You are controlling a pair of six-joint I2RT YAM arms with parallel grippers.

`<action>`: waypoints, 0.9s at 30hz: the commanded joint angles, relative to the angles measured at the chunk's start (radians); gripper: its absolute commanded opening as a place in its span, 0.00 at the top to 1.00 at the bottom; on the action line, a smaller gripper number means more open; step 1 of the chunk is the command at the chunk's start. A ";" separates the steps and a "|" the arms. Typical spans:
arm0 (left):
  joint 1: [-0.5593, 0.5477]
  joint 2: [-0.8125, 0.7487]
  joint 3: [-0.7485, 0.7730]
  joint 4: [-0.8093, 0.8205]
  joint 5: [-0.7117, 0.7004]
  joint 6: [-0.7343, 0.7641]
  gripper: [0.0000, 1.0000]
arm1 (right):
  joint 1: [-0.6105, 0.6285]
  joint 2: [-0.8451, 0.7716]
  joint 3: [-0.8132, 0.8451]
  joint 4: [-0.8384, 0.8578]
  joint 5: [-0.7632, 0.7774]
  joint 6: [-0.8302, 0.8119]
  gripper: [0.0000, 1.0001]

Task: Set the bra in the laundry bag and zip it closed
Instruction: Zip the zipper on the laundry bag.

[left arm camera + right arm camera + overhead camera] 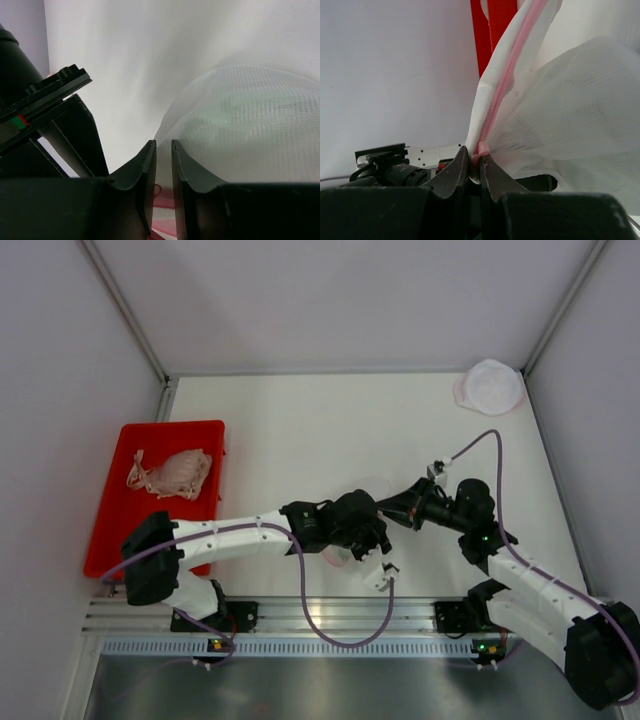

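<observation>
Mesh laundry bag [580, 100] hung above the counter [300, 430]: my right end effector [475, 167] pinched its pink zipper [507, 75] edge tight; my left end effector [164, 160] stood a slit apart at the mesh, grip unclear. Opening its mouth seemed my step. The bra [172, 472] lay in the red tray [205, 435], well left; fetching it needed one arm freed, open room between.

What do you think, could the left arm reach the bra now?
Probably, once freed: the bra lies uncovered in the red bin on its side, but the left gripper is at the laundry bag.
</observation>
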 commanded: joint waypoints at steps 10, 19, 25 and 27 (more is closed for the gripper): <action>0.011 -0.177 -0.112 0.104 -0.101 -0.058 0.58 | 0.027 -0.016 0.026 0.050 -0.056 -0.009 1.00; 0.011 -0.208 -0.166 0.239 -0.126 -0.073 0.59 | 0.029 -0.014 0.039 0.063 -0.062 0.011 1.00; 0.013 -0.180 -0.187 0.323 -0.176 -0.032 0.59 | 0.032 -0.017 0.034 0.066 -0.078 0.026 1.00; 0.013 -0.183 -0.207 0.349 -0.176 -0.004 0.59 | 0.030 -0.013 0.028 0.066 -0.082 0.032 1.00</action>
